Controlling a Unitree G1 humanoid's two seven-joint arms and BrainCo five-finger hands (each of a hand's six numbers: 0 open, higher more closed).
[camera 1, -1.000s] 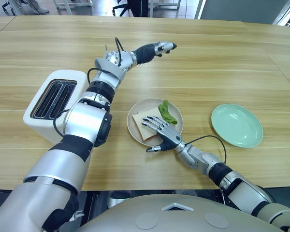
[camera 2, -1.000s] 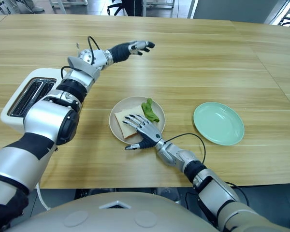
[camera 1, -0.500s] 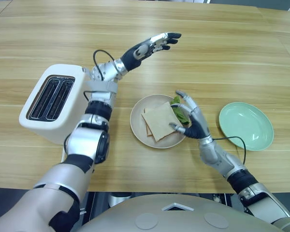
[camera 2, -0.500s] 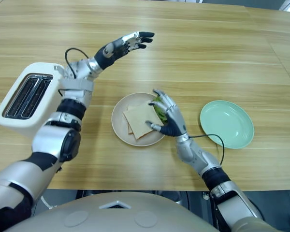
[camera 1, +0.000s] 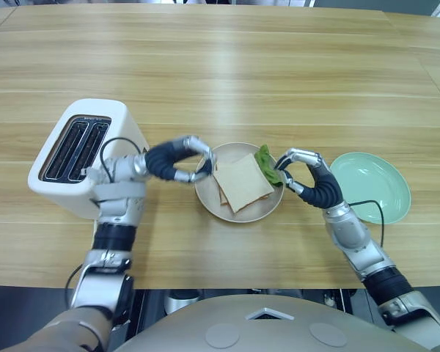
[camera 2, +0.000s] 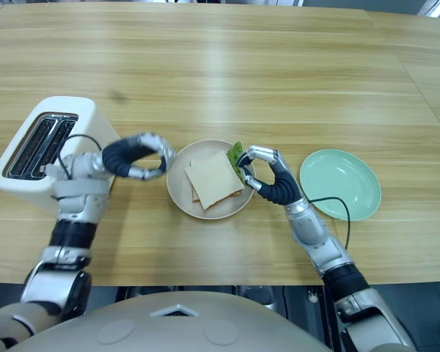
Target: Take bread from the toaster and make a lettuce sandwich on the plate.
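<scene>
Looking down on a wood worktop [camera 1: 227, 66] that carries everything.

- Toaster [camera 1: 77, 158]: white, at 9 o'clock from the tan plate, well apart from it, two slots facing up.
- Green plate [camera 1: 370, 187]: at 3 o'clock from the tan plate, near it but not touching.
- Tan plate [camera 1: 205, 202]: middle of the worktop's near half, holds the sandwich.
- Bread [camera 1: 242, 183]: two slices stacked on the tan plate. The top slice is turned corner-on and the lower one peeks out along the 8 o'clock edge.
- Lettuce [camera 1: 265, 163]: sticks out from under the top slice at 1 o'clock, reaching the plate rim.
- Left robot hand [camera 1: 182, 159]: at 9 to 10 o'clock of the tan plate, at its rim. Fingers [camera 1: 198, 144] are curled together toward the thumb, with nothing in them.
- Right robot hand [camera 2: 270, 176]: at 3 o'clock of the tan plate, between the two plates. It is curled together too, holding nothing I can see, with fingertips [camera 2: 251, 153] just beside the lettuce edge. Can't tell if they touch the leaf.
</scene>
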